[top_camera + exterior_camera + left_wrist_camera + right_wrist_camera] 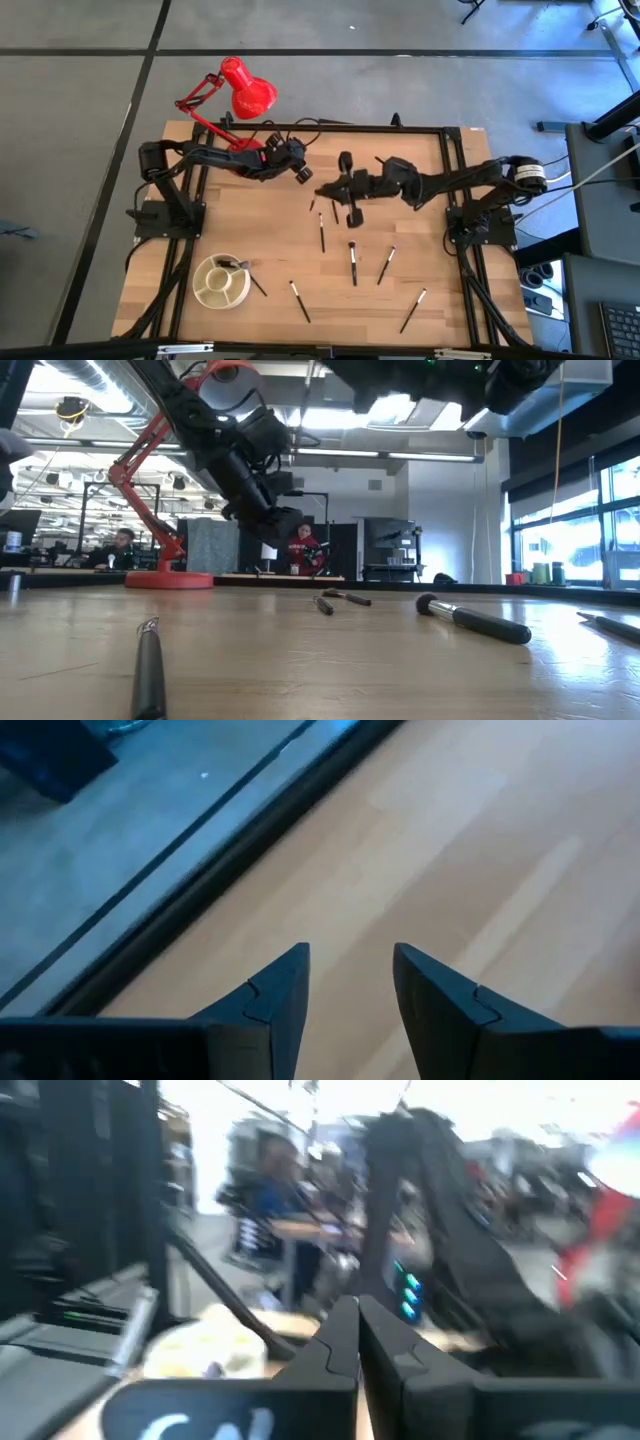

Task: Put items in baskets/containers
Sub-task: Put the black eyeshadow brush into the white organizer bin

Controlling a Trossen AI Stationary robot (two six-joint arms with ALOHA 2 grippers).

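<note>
The cream-white dish (221, 283) sits near the front left corner of the table (420, 250), with one brush (232, 264) resting in it, its dark tip over the rim. Just beside it lies another brush (257, 284). More brushes (353, 262) lie scattered across the middle and front right. Farther back, the right gripper (322, 192) hangs over the table's centre, fingers together. The left gripper (302, 174), fingers apart, hovers near the red lamp (240, 92).
</note>
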